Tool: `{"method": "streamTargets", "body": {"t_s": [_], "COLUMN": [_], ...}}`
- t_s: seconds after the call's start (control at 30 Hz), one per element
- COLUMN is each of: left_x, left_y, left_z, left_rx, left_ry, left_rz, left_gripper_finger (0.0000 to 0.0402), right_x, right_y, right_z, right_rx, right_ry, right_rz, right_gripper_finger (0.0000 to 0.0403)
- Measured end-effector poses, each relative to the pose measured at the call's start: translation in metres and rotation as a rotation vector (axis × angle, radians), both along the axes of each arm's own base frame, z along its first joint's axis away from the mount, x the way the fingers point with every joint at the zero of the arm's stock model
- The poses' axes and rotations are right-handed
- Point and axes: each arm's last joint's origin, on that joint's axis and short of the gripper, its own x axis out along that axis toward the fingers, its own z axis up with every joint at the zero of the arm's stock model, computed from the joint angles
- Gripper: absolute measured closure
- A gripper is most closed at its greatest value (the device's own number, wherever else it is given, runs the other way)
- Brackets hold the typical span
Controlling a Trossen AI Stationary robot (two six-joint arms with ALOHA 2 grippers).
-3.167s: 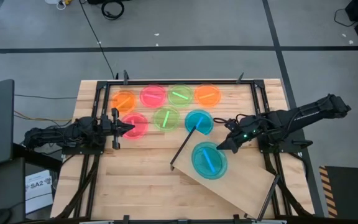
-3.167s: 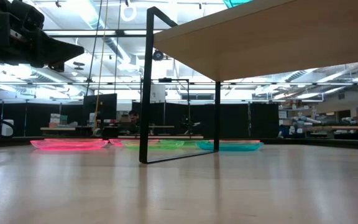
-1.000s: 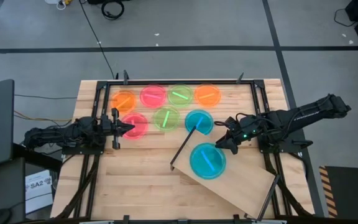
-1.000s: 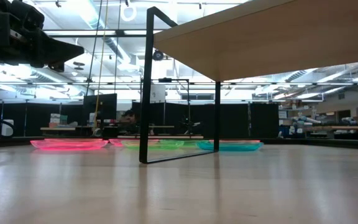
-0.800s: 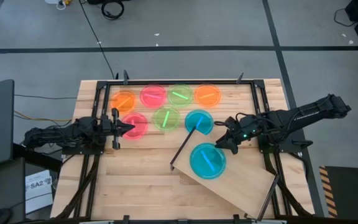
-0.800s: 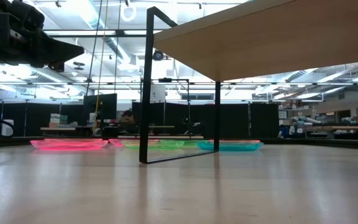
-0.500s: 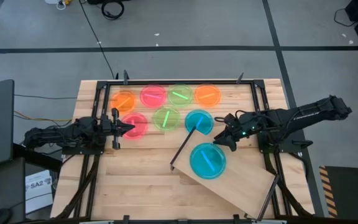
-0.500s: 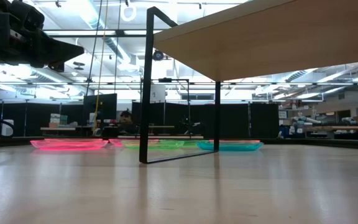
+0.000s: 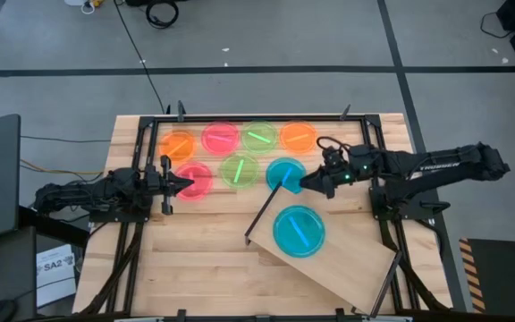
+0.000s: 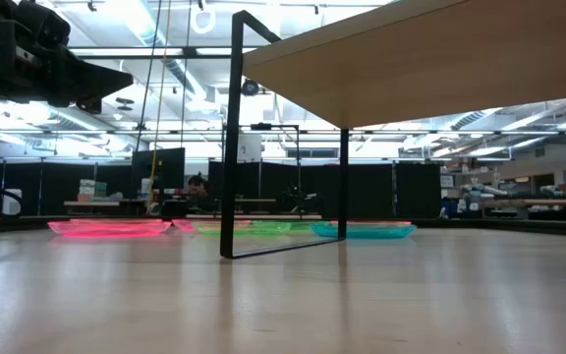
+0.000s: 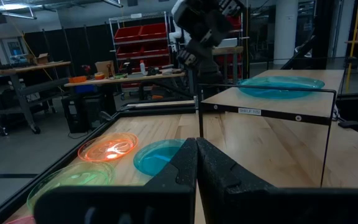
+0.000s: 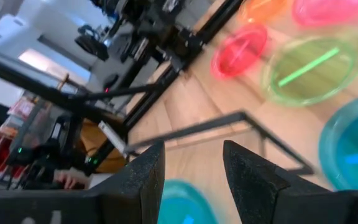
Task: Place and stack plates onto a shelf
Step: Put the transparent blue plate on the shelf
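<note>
Light plank wood makes up the bench (image 9: pixel 195 268), and on its near right part stands the shelf (image 9: pixel 347 259), a paler board on thin black legs set at an angle to the bench edges. One blue plate (image 9: pixel 299 231) lies on the shelf near its left end. The other seven plates rest flat on the bench beyond it: along the far edge an orange plate (image 9: pixel 179 145), a pink plate (image 9: pixel 220 138), a green plate (image 9: pixel 259 136) and a second orange plate (image 9: pixel 299 136); nearer, a second pink plate (image 9: pixel 195 180), a second green plate (image 9: pixel 239 169) and a second blue plate (image 9: pixel 283 172). The right tool (image 9: pixel 309 182) hangs at the right rim of that second blue plate, just beyond the shelf's far corner, its fingers parted and holding nothing; in its wrist view the blue plate on the bench shows just beside one finger. The left tool (image 9: pixel 184 184) waits at the left side of the bench, its tip over the middle of the nearer pink plate, fingers pressed together and empty.
</note>
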Motion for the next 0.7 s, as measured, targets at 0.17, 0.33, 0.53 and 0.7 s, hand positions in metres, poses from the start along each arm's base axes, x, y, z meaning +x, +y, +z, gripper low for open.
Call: {"method": "streamTargets", "body": {"t_s": [0.17,0.33,0.53,0.7], "left_x": [0.0,0.0,0.0,0.0], "left_y": [0.0,0.0,0.0,0.0], "left_z": [0.0,0.0,0.0,0.0], "left_rx": [0.0,0.0,0.0,0.0], "left_ry": [0.0,0.0,0.0,-0.001], "left_rz": [0.0,0.0,0.0,0.0], "left_gripper_finger": [0.0392,0.0392,0.0392,0.0392], "right_x": [-0.001,-0.002,-0.01,-0.022], "right_y": [-0.013,-0.025,-0.04,-0.049], "right_z": [0.0,0.0,-0.011,-0.027], "right_rx": [-0.008,-0.007,-0.047,-0.013], "right_ry": [-0.001,0.0,0.121,0.312], "right_rz": [-0.05,-0.074,-0.128,-0.181], "right_gripper_finger": [0.0234,0.0234,0.0234,0.0234]}}
